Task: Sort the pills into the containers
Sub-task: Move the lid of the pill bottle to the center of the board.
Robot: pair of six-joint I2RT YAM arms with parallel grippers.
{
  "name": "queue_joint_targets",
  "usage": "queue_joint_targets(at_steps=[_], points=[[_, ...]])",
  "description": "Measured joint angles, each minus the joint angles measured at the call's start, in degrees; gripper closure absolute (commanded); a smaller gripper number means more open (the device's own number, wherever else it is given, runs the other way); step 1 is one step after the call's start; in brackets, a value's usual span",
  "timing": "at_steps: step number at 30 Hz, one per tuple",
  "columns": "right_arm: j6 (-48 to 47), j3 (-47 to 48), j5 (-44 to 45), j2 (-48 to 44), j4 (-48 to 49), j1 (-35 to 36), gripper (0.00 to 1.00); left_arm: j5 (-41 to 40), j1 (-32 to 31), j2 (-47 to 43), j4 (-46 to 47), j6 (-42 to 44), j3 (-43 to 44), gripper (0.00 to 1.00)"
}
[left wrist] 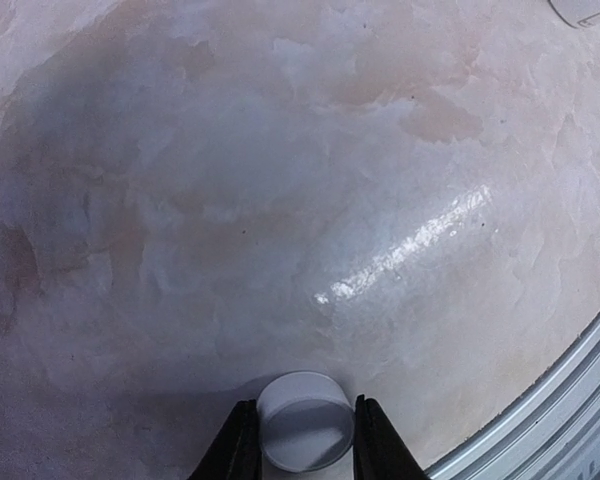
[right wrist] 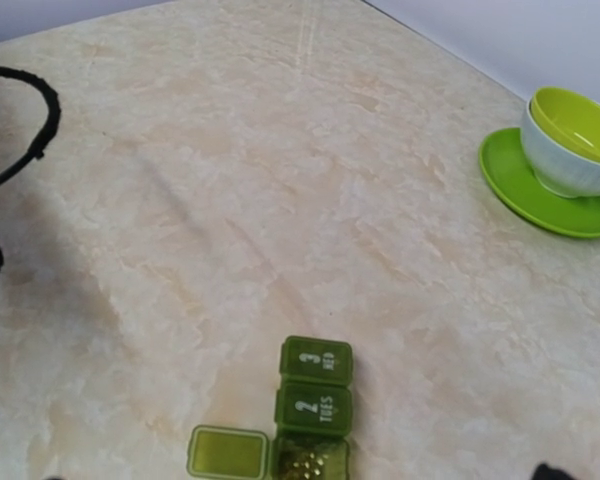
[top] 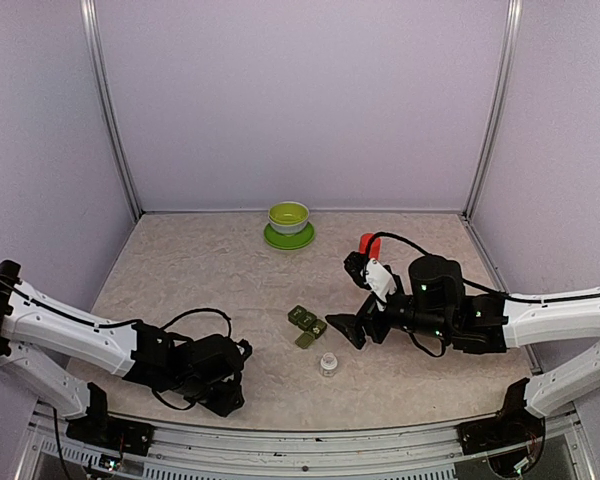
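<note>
Small white cap point(left wrist: 303, 440) pinched between closed fingers of the left gripper point(left wrist: 304, 410) near the table point(top: 180, 270) front edge, right gripper point(top: 348, 297) spread wide, nothing held, green containers point(top: 305, 322) mid-table just beside it, one end lid point(right wrist: 227, 452) flipped open.

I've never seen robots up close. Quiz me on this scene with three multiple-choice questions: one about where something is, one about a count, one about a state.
1. Where does the lime-green bowl stand?
A) on a green saucer
B) on the pill box
C) between a gripper's fingers

2. How many compartments has the green pill box?
A) two
B) three
C) five

3. What state is the left gripper in?
A) wide open, empty
B) shut on a white round cap
C) shut on the bowl

Answers:
1 A, the saucer's rim shows around the bowl's base.
2 B, the right wrist view shows three squares in a row.
3 B, its fingers press the cap's two sides.
</note>
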Motion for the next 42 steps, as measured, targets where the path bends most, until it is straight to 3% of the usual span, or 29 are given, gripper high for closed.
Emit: queue_joint_targets(at_steps=[13,24,30,35,42], points=[[0.1,-0.3,0.3,0.0,0.7,0.0,0.0,-3.5,1.5,4.4,0.2,3.5,3.9,0.8],[1.5,-2.4,0.5,-0.6,1.2,0.0,0.0,-1.6,16.4,16.5,5.6,15.3,15.8,0.75],[2.5,-3.5,0.8,-2.6,1.3,0.0,0.0,0.9,21.3,20.8,8.0,19.8,20.3,0.63],[3.1,-4.3,1.1,-3.2,1.4,0.0,0.0,1.9,22.6,21.3,8.3,21.3,20.6,0.4],[4.0,-5.5,1.6,-3.5,1.8,0.0,0.0,2.1,22.4,18.0,7.8,22.1,20.9,0.19]])
